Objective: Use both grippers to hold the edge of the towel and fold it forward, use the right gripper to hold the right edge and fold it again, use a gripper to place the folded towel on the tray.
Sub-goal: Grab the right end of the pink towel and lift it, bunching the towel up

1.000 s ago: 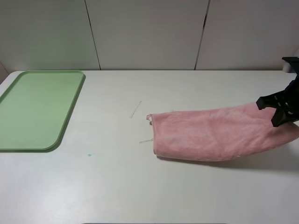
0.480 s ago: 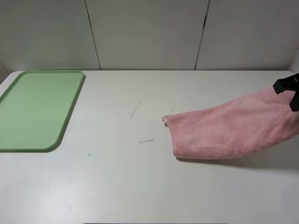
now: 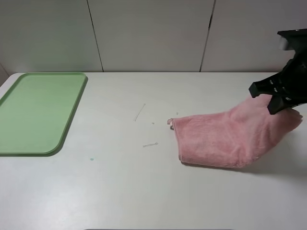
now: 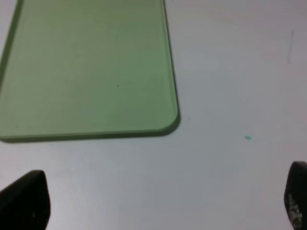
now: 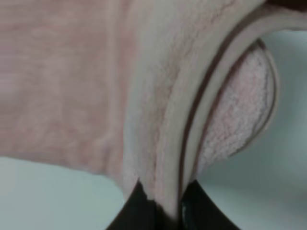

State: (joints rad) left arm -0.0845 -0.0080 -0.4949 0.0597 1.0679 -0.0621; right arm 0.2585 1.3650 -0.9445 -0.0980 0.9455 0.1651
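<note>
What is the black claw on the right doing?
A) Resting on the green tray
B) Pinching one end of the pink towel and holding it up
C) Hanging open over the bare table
B: the right gripper is shut on the towel's raised end, while the other end lies on the table.

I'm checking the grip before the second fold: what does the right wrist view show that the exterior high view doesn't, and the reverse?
Only right wrist: the layered stitched hems of the pink plush towel pinched between the right gripper's black fingers. Only exterior high: the pale green plastic tray far left, and the towel's left end lying on the white table. Both: the right gripper shut on the towel's raised right end.
</note>
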